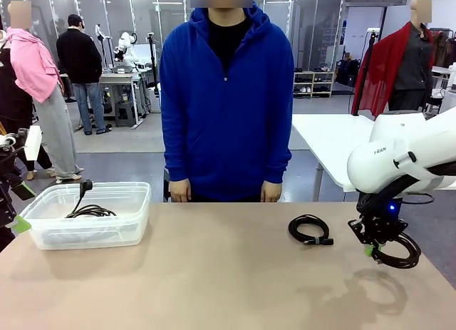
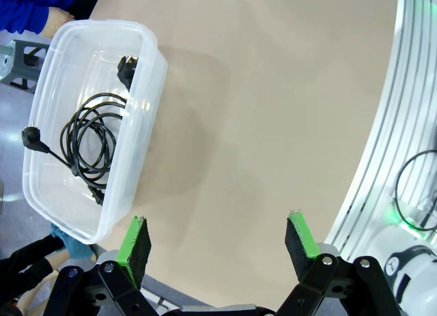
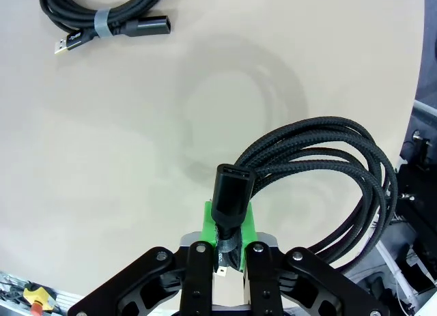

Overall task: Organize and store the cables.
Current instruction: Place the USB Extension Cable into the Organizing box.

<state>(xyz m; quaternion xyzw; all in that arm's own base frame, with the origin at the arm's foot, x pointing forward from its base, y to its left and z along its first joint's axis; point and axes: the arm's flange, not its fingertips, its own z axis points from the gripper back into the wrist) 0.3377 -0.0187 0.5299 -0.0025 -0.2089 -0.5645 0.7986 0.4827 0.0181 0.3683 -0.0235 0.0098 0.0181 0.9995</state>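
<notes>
Jaws of the right gripper (image 3: 229, 228) are pressed together on the plug end of a coiled braided cable (image 3: 328, 159), whose loop hangs to one side of the fingers, clear of the table (image 1: 214, 280), with its shadow on the surface beneath. That is far to the right of the clear plastic bin (image 1: 135, 217), near the table's right edge. Jaws of the left gripper (image 2: 217, 227) stand wide apart and hold nothing; it hovers just beside the bin, off its left end. Three cables can be counted. Besides the held one, a second cable (image 1: 308, 230) lies flat on the table, well to the right of the bin and just left of the right gripper; a grey band binds its coil, and both plug ends stick out together. The third cable (image 2: 89, 142) lies loosely looped inside the bin, one chunky plug rising against the bin's wall. One person (image 1: 226, 95) in a blue hooded top stands behind the table, to the right of the bin, with both hands at the far edge.
</notes>
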